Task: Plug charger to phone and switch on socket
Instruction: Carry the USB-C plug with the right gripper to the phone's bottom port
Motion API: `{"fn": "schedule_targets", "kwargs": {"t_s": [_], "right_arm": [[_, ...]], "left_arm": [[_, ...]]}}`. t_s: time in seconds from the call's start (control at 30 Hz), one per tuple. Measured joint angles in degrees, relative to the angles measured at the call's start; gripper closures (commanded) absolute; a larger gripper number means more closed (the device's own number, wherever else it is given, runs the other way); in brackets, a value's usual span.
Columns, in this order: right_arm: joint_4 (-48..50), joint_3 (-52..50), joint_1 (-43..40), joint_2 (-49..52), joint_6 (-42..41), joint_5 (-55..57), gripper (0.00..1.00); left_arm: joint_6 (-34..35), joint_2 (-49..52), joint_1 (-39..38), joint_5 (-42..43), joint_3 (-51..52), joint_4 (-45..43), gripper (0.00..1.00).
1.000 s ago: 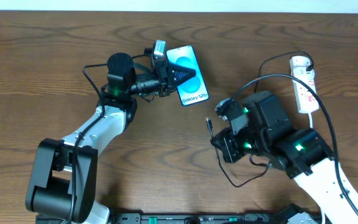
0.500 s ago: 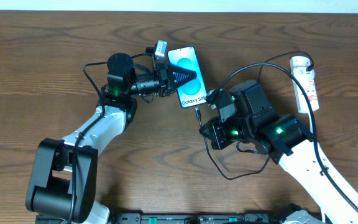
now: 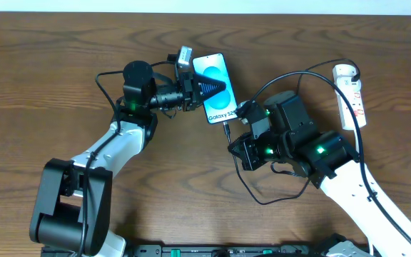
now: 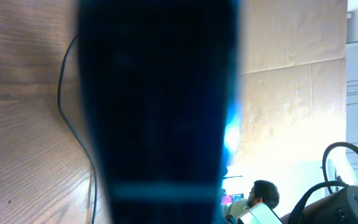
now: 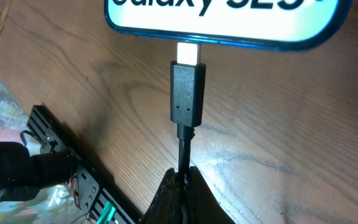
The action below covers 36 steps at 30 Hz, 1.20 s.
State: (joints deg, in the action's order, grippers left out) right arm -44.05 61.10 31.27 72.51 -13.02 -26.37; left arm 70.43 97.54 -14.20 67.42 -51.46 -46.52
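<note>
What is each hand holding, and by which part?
Left hand clamps the phone across its screen from one long edge; right hand pinches the charger by its cable just behind the plug.

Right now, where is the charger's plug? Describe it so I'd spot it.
On the wooden table, find the lit blue phone near the middle. At its lower edge sits the charger plug, a small black block with a silver tip, held by its thin black cable in the right tool. Unlike the white power strip at the right, it is black and silver-tipped.
</note>
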Motion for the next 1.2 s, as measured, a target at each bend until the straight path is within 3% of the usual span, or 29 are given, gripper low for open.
{"fn": "schedule_targets", "kwargs": {"t_s": [1.2], "right_arm": [[-2.2, 0.0, 4.5, 0.0, -4.6, 5.7, 0.99]], "left_arm": [[-6.0, 0.0, -1.1, 1.3, 0.0, 0.9, 0.93]]}}
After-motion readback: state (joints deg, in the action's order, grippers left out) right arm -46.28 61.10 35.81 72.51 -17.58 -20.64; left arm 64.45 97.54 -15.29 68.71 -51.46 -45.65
